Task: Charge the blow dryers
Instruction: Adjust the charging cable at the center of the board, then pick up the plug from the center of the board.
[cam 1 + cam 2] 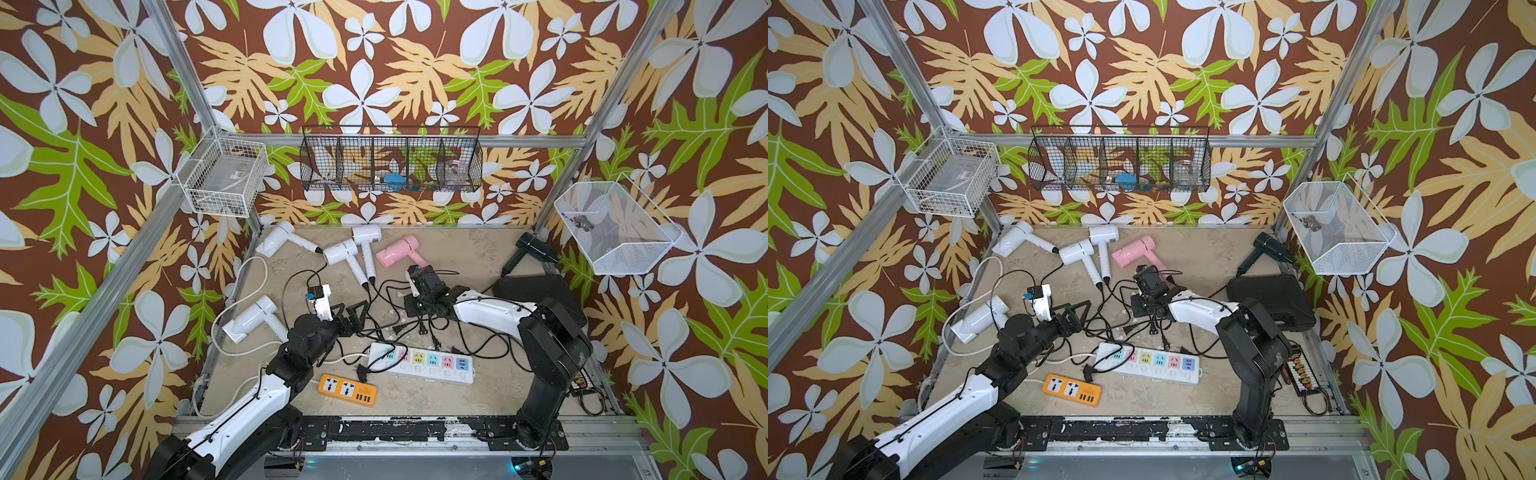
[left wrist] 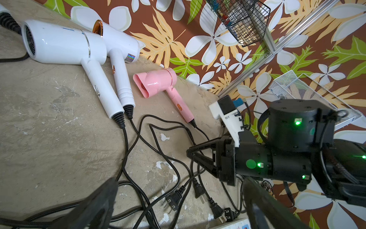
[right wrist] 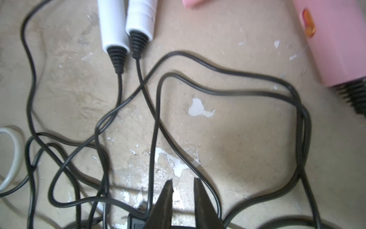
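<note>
Our left pincer [image 1: 352, 311] gapes wide and empty over tangled cords [image 2: 175, 198]; our right pincer [image 3: 182, 181] shows a narrow empty gap above the desk [image 3: 237, 138]. From it, the pink blow dryer [image 1: 397, 251] lies at twelve o'clock, white blow dryers [image 1: 341, 252] at eleven, the black blow dryer [image 1: 536, 247] at two.

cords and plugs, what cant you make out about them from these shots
Which cord feeds which dryer: the cords cross in a tangle, too thin to trace in both top views, cut off in the wrist views.
Cord of the black blow dryer: in both top views lost against the black case and behind the right arm.
The plug beside the right end effector: in the right wrist view blurred, cut by the bottom edge.
</note>
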Robot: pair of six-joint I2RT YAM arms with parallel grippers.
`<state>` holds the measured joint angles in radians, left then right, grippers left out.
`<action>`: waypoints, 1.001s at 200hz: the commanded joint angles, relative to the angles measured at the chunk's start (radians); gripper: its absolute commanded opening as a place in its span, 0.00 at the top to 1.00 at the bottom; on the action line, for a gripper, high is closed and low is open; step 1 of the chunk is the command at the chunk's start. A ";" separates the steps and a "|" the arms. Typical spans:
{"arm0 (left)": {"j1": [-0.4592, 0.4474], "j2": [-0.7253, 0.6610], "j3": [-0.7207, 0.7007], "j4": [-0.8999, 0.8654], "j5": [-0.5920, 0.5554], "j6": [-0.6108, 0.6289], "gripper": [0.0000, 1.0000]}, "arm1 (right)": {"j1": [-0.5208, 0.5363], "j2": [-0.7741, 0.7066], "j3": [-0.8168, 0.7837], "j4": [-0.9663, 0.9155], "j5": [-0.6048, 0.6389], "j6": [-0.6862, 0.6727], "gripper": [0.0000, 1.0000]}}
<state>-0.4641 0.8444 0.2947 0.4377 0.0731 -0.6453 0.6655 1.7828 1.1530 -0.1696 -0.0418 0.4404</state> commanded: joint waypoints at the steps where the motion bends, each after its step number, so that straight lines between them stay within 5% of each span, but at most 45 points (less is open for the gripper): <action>1: -0.010 -0.008 0.007 0.006 0.013 0.021 0.01 | 0.000 -0.064 -0.004 -0.068 0.040 -0.033 0.70; 79: -0.135 0.041 0.052 -0.003 -0.053 0.079 0.01 | -0.023 -0.384 -0.328 -0.179 0.070 -0.031 0.61; 200: -0.168 0.097 0.070 -0.005 -0.079 0.098 0.01 | 0.002 -0.240 -0.320 -0.205 0.043 -0.066 0.67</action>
<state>-0.6304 0.9394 0.3542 0.4271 0.0040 -0.5610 0.6666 1.5173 0.8112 -0.3672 -0.0093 0.3885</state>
